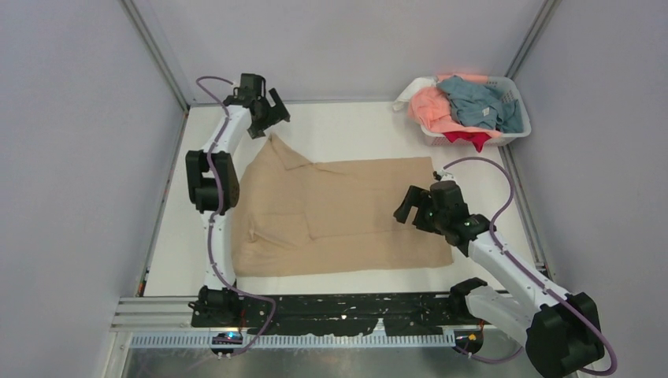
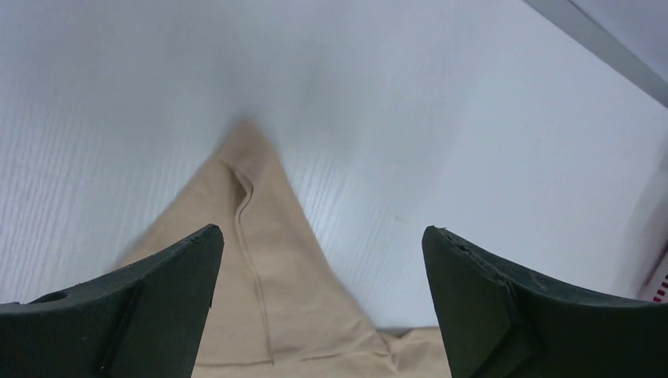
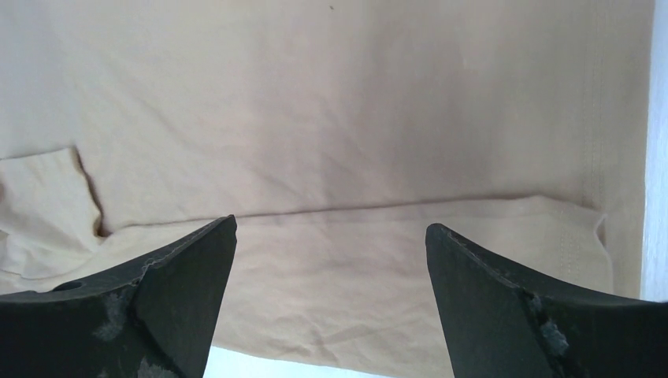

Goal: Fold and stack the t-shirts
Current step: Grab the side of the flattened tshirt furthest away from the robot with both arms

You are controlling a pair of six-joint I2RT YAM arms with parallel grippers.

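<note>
Twice noted apart and empty: left gripper [image 2: 321, 232] above sleeve tip [image 2: 250, 169], right gripper [image 3: 331, 224] above tan t-shirt [image 1: 339, 209]. Recommend pinching sleeve squarely, folding inward smoothly.

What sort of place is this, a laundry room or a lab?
Probably a robot test cell: grey walls enclose a white table, a left arm and right arm are bolted at its edge, and a tan t-shirt lies partly folded.
</note>
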